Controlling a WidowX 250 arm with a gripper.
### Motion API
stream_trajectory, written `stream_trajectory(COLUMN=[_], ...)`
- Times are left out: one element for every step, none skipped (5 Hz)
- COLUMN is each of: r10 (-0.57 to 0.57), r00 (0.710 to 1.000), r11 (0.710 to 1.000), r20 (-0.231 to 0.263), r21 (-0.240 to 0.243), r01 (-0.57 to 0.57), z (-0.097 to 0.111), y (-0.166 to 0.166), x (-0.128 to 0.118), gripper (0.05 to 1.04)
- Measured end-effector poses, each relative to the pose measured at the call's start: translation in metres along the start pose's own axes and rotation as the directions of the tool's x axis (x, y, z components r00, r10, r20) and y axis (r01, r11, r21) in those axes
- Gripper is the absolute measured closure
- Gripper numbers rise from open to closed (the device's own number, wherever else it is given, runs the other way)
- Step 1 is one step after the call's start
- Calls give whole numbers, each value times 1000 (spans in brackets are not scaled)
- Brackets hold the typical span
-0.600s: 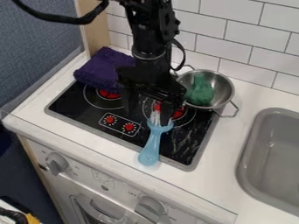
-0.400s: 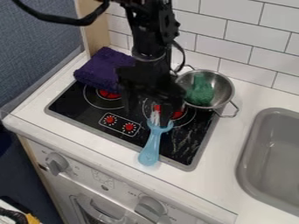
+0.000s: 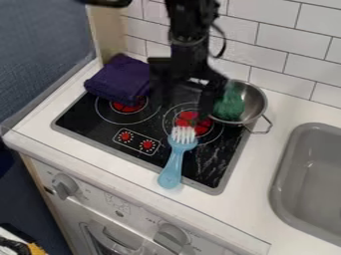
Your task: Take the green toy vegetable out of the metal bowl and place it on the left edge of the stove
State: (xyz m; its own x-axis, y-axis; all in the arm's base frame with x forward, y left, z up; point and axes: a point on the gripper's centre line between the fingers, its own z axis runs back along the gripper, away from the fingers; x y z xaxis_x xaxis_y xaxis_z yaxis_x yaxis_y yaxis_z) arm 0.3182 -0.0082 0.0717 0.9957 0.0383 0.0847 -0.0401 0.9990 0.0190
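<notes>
Camera view: the black gripper [image 3: 185,102] hangs above the back of the stove [image 3: 150,142], just above the middle of the frame, its jaws released and spread apart. One finger is over the left side, and the other is near the left rim of the metal pot [image 3: 256,102]; whether it touches the pot, I cannot tell.

One blue brush [image 3: 174,164] lies right of the stove's middle, in the lower centre of the frame. Its white bristles point toward the gripper, well apart from the left finger, and its rounded handle end reaches over the stove's front edge onto the white counter [image 3: 126,167].

One pot stands at the stove's back right corner, with one green thing [image 3: 228,107] inside and a wire handle sticking out at lower right. One purple towel [image 3: 118,79] lies at the back left corner, overlapping the edge.

Two red burners show, plus two small red dials between the towel and brush. A strip of counter runs between the stove's right edge and the one grey sink [image 3: 313,174]. Two grey knobs [image 3: 65,186] sit on the front panel below, at lower left and bottom centre.
</notes>
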Motion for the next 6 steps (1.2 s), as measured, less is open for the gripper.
stream_trajectory(r10=[-8, -7, 0, -14, -27, -24], r00=[999, 1000, 1000, 999, 999, 999], r11=[1000, 1000, 1000, 1000, 999, 1000], r20=[34, 14, -15, -36, -40, -31], r21=[10, 10, 14, 13, 16, 12], r01=[8, 7, 0, 15, 28, 24], z=[8, -7, -23, -34, -37, -36], y=[-18, -34, -37, -47, -49, -49], x=[33, 55, 61, 61, 62, 64], gripper=[83, 83, 83, 137, 429, 676])
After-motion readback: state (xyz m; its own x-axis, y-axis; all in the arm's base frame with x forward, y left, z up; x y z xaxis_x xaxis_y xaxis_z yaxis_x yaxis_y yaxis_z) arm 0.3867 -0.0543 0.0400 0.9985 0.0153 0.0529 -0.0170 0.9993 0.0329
